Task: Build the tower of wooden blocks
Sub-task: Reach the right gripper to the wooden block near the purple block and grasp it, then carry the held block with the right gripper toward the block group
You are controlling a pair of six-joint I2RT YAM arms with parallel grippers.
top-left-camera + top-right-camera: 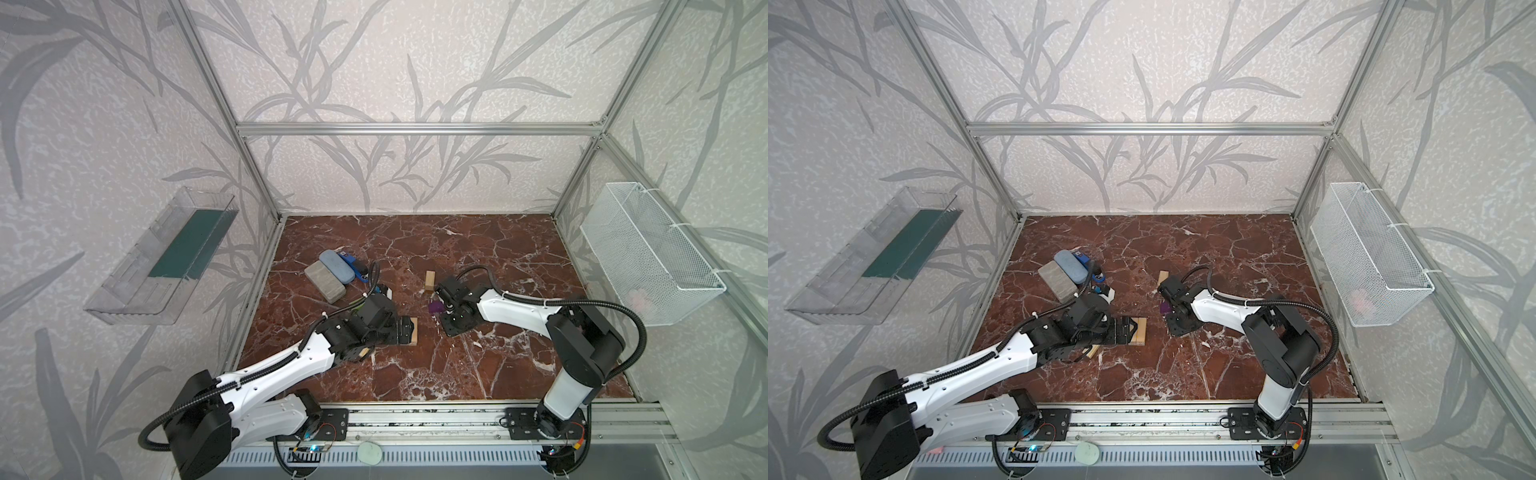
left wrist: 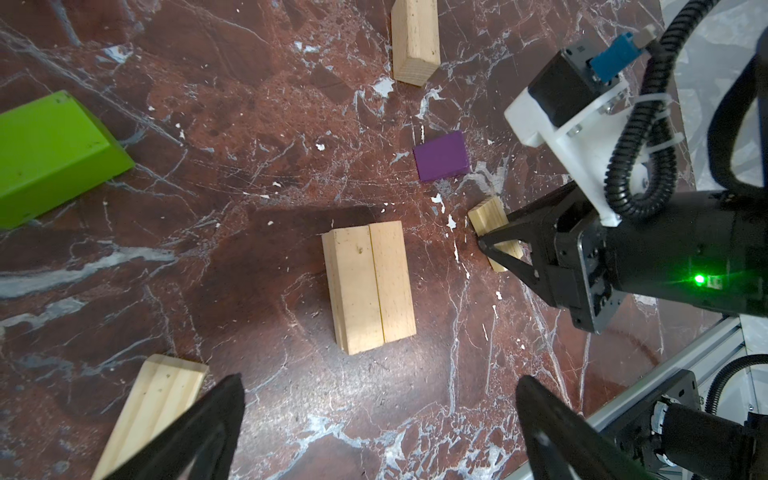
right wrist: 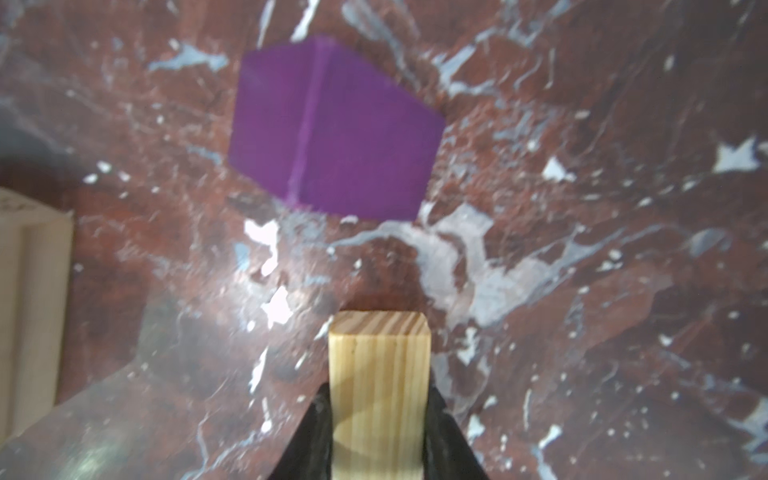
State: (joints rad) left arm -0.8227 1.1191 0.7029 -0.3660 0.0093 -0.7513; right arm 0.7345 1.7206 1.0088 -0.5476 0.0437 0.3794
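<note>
In both top views the tower is hardly begun. Two pale bricks (image 1: 1140, 331) lie side by side on the marble-patterned table (image 1: 478, 374), a little left of the centre, and the left gripper (image 1: 405, 328) hangs just over them. The purple block (image 1: 435, 307) lies to their right, and the right gripper (image 1: 446, 308) is low, just beside it. A far pale brick (image 1: 430, 280) is beyond the purple block. A near pale brick (image 1: 1093, 351) shows from under the left arm. The grey-blue case (image 1: 337, 266) is at the far left, well apart from the work.

In the left wrist view my left fingers (image 2: 216, 419) stand wide with nothing between them, above the two pale bricks. A thin step shows along one long edge of the pair, but I cannot tell if another layer lies under them. The lime-green brick (image 2: 54, 153) lies alone on the table. The right gripper's tips are around a right-hand pale brick (image 2: 488, 218), near the purple block.

In the right wrist view the fingers (image 3: 316, 419) are narrow and press both sides of this brick. The purple block is beyond it, not touching.

I judge that only the base is laid. The crosswise wood layers, then the green and purple pieces, are all left to do.
</note>
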